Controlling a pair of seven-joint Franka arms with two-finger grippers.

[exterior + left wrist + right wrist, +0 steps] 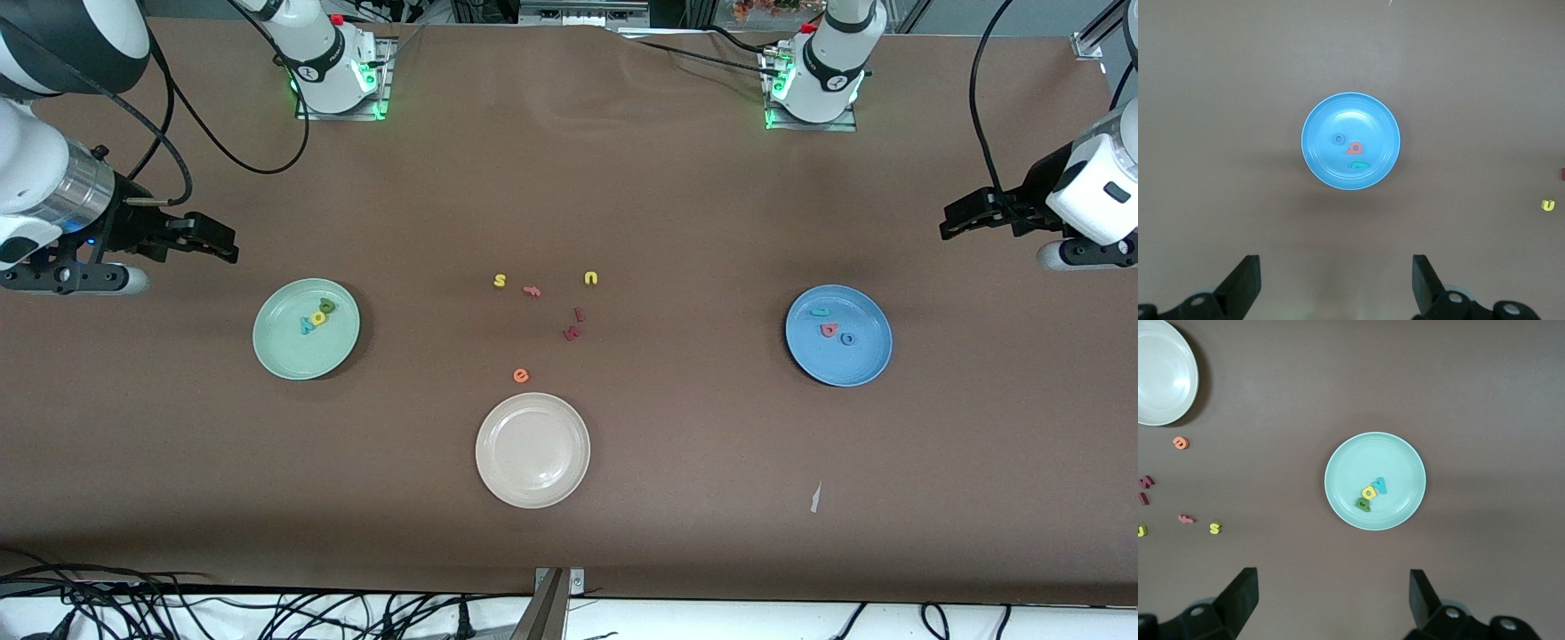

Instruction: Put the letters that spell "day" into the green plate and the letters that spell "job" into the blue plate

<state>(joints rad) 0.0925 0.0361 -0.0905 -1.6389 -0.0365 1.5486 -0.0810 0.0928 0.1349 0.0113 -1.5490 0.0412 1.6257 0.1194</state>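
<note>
You are looking at the green plate point(306, 329) toward the right arm's end of the table, where the olive "d" point(327, 307), yellow "a" point(317, 317) and teal "y" point(307, 326) are lying together, and at the blue plate point(838, 335) toward the left arm's end, where the teal "j" point(820, 312), salmon "b" point(829, 330) and blue "o" point(847, 339) are resting. The right gripper point(213, 240) is hovering above bare table near the green plate with its fingers spread apart and holding nothing, and the left gripper point(965, 218) is hovering likewise near the blue plate, fingers apart and empty. Between the plates, the yellow "s" point(500, 281), the yellow "u" point(590, 278), the orange "f" point(532, 290), the orange "e" point(521, 376) and two dark red letters point(575, 324) are lying loose, with the cream-white plate point(532, 450) sitting nearer the front camera.
</note>
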